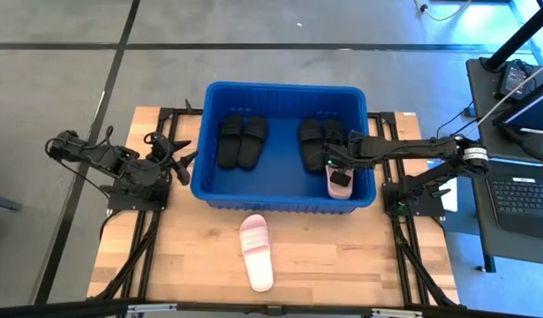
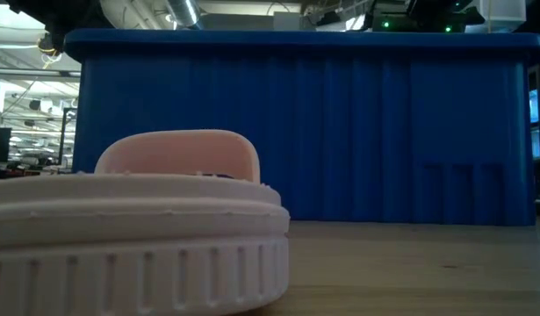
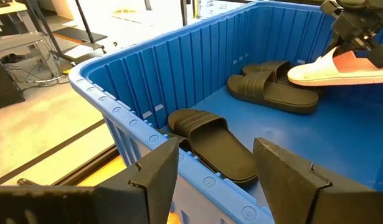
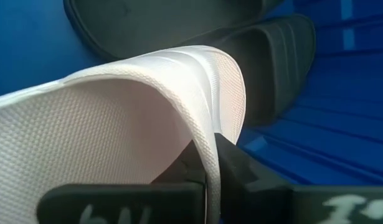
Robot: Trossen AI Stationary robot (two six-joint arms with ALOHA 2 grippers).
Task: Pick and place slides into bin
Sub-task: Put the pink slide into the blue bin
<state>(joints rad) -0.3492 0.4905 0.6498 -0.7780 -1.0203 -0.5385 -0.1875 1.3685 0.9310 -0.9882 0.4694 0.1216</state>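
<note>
Four black slides [image 1: 243, 141] lie in two pairs on the floor of the blue bin [image 1: 220, 91], which stands at the bench's [image 1: 342, 265] far edge. The right gripper [image 1: 340, 173], fingers clenched on the strap of a pink slide [image 1: 339, 185], holds it inside the bin's near right corner. The second pink slide [image 1: 257, 251] lies on the bench before the bin. The left gripper [image 1: 184, 160], fingers released, waits beside the bin's left wall.

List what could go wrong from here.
1. The right gripper pinches only the strap of the pink slide above the bin floor; it may slip or land tilted on the black slides.
2. The other pink slide lies outside on the table, still to fetch.
</note>
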